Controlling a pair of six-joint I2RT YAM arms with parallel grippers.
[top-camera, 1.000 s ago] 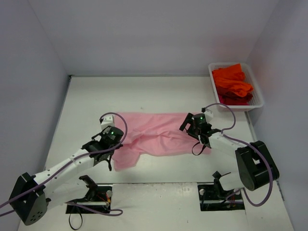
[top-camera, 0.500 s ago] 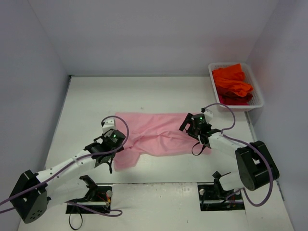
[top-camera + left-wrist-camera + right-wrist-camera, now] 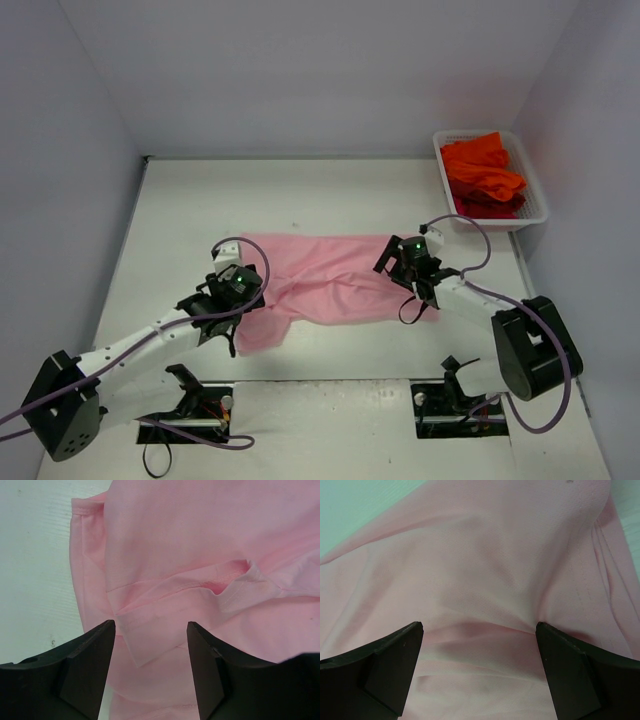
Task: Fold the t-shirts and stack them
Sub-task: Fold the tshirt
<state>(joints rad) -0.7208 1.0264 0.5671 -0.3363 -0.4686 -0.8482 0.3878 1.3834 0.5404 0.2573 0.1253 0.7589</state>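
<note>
From above: the pink t-shirt (image 3: 335, 280) lies rumpled mid-table (image 3: 200, 210), and the orange-red t-shirts (image 3: 484, 172) are heaped in the white mesh basket (image 3: 541, 205) at the far right. The left gripper (image 3: 245, 300) is at the shirt's left edge, the right gripper (image 3: 395, 262) over its right part.

Left wrist: fingers (image 3: 90, 652) parted, pinching nothing, a hemmed fold loose between them.

Right wrist: fingers (image 3: 385, 660) spread wide above pink cloth.

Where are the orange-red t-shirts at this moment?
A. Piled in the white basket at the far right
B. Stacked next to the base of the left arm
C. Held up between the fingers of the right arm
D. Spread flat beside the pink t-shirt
A: the orange-red t-shirts lie bunched inside the white basket, well apart from the pink t-shirt that lies between the two arms.
</note>
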